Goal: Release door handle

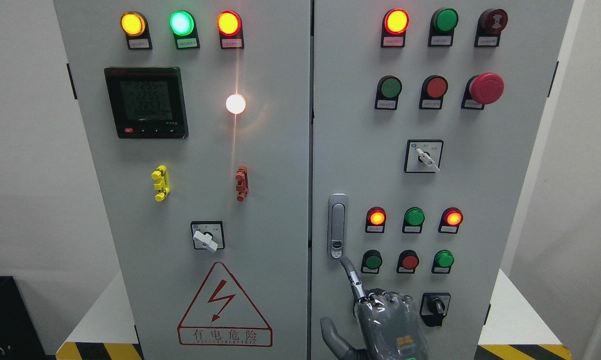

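Note:
The door handle point(337, 225) is a slim grey vertical lever with a round lock at its lower end, set flush on the left edge of the right cabinet door point(480, 190). My right hand point(365, 305) rises from the bottom edge below it. Its index finger point(351, 275) points up and its tip touches the handle's lower end. The other fingers are curled, the thumb point(330, 332) sticks out to the left, and the hand grasps nothing. The left arm is out of view.
The right door carries lit indicator lamps, push buttons, a red mushroom stop button point(486, 88) and two rotary switches. One rotary switch point(435, 306) sits just right of my hand. The left door point(260, 210) holds a meter, lamps and a warning triangle.

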Controlling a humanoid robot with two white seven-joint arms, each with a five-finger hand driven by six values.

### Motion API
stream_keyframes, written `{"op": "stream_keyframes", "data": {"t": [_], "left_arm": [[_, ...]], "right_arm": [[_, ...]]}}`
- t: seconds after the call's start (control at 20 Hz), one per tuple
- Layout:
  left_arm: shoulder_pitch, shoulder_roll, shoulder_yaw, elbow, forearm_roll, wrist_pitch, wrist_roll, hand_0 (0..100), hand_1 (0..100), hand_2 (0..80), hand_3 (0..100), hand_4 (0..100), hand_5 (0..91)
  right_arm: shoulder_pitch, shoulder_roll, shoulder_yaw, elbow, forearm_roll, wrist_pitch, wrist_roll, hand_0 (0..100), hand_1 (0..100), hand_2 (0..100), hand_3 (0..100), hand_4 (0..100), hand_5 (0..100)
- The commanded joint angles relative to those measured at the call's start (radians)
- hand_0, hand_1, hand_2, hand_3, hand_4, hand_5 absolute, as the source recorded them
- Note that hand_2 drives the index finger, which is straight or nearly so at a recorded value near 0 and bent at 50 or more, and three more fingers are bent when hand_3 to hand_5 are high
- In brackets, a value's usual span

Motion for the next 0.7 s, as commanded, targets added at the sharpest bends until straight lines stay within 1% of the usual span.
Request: {"op": "stream_keyframes", "data": {"t": [0.0, 0.5, 0.65], "left_arm": [[0.009, 0.0, 0.0, 0.0, 0.0, 0.003, 0.0, 12, 56, 0.0, 0, 0, 0.0], [0.008, 0.0, 0.0, 0.0, 0.0, 0.004, 0.0, 12, 56, 0.0, 0, 0, 0.0], [0.008, 0.0, 0.0, 0.0, 0.0, 0.005, 0.0, 12, 56, 0.0, 0, 0, 0.0]], "right_arm": [[-0.023, 0.014, 0.025, 0.039, 0.013, 0.016, 0.002, 33, 40, 0, 100, 100, 100], [-0.051, 0.036, 0.028, 0.077, 0.015, 0.019, 0.004, 33, 39, 0, 100, 100, 100], [-0.054, 0.036, 0.028, 0.085, 0.021, 0.03, 0.004, 33, 39, 0, 100, 100, 100]]}}
